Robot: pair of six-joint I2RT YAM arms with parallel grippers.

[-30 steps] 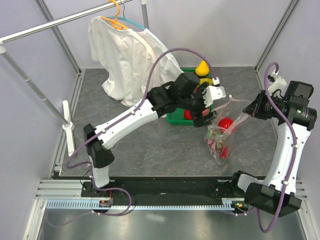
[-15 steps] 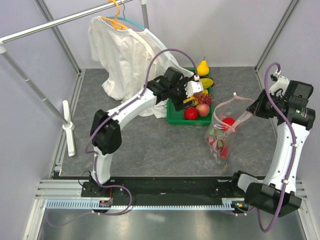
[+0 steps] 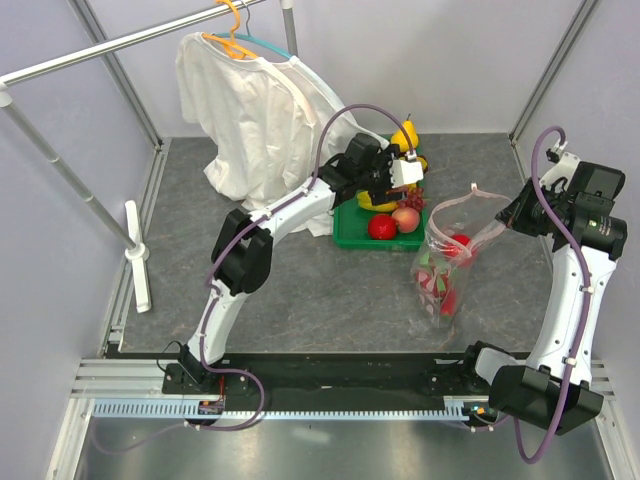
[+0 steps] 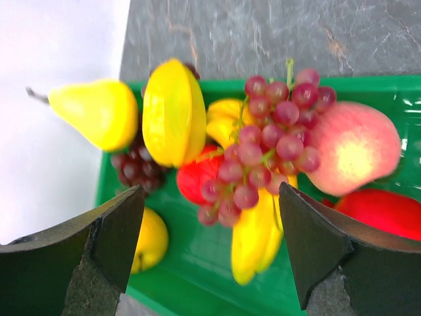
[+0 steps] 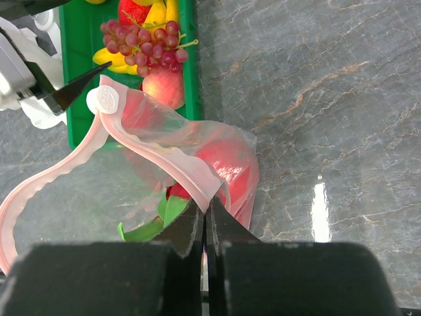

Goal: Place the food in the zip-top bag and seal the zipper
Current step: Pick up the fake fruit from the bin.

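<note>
Black-fingered left claw (image 4: 210, 207) has swung from the crinkly clear zip-top bag (image 3: 447, 275) to hover wide open, empty, over the green plastic tray (image 3: 346, 238) by the table's (image 3: 300, 290) back edge, ready for another piece. Its yellow banana bunch (image 4: 253, 240) lies under purple grapes (image 4: 263, 148), awkward to grab. Right claw (image 5: 205, 214) pinches the pale pink zipper strip (image 5: 154, 157), holding the bag, pink-red dragon fruit (image 3: 436, 288) inside, near the right edge.

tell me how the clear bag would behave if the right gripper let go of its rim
Probably floppy: the zip-top bag crinkles and its zipper sags in a wavy curve from where the right gripper pinches it. Likely it would slump, mouth collapsing. The food inside should weigh down its base.
</note>
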